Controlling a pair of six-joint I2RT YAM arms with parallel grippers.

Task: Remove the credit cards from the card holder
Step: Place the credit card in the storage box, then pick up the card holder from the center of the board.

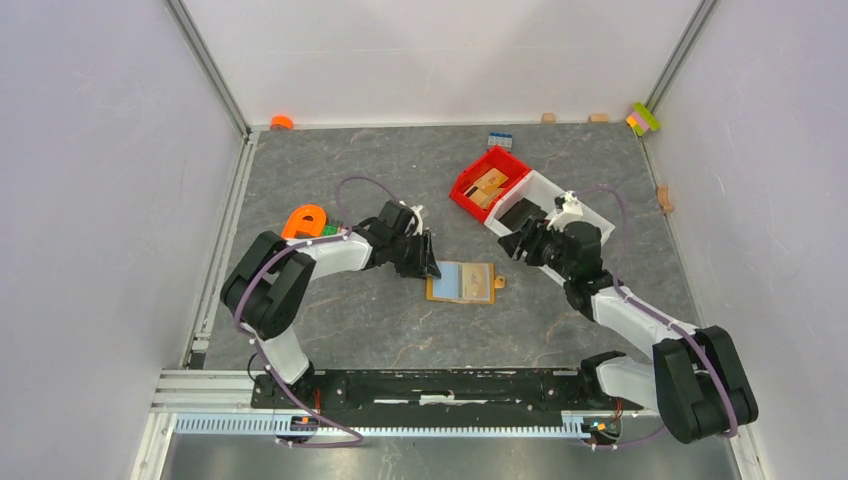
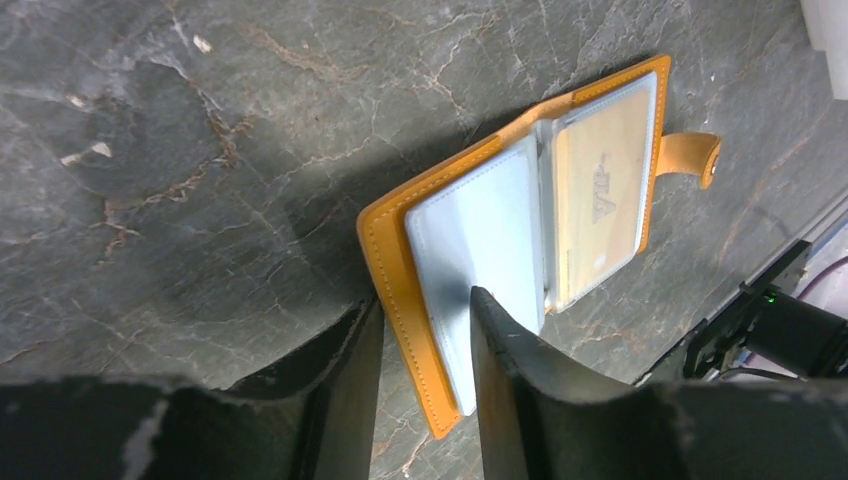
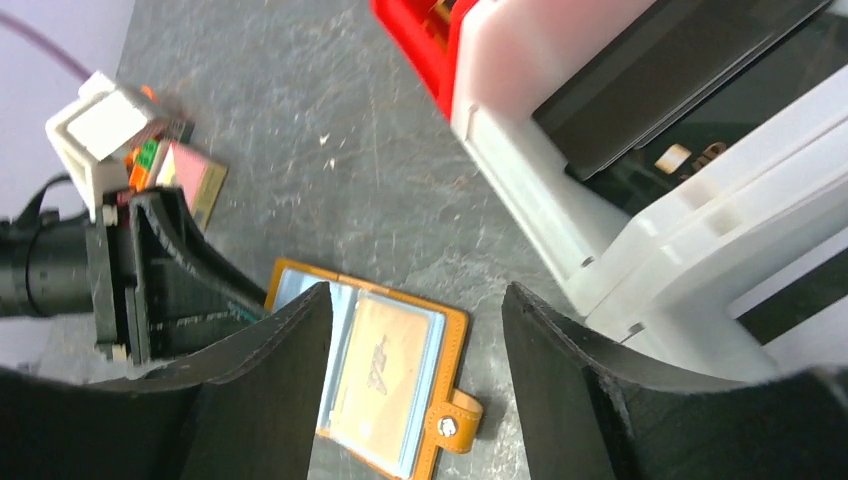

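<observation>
The card holder (image 1: 462, 282) lies open on the table, orange-tan outside with pale blue lining (image 2: 480, 230). A tan card (image 2: 602, 195) sits in its right-hand slot (image 3: 385, 370). My left gripper (image 2: 424, 300) straddles the holder's left flap, one finger against the orange cover and the other on the lining, closing on that flap (image 1: 432, 262). My right gripper (image 3: 415, 290) hangs open and holds nothing, above the table between the holder and the white bin (image 1: 517, 243). A dark grey credit card (image 3: 660, 90) lies inside the white bin. A pinkish-red flat card (image 3: 190, 172) shows beside the left wrist.
The white bin (image 1: 585, 212) and a red bin (image 1: 462, 188) holding wooden blocks stand at the back right. An orange ring-shaped object (image 1: 304, 220) sits by the left arm. Small blocks (image 1: 643, 118) lie along the back wall and right edge.
</observation>
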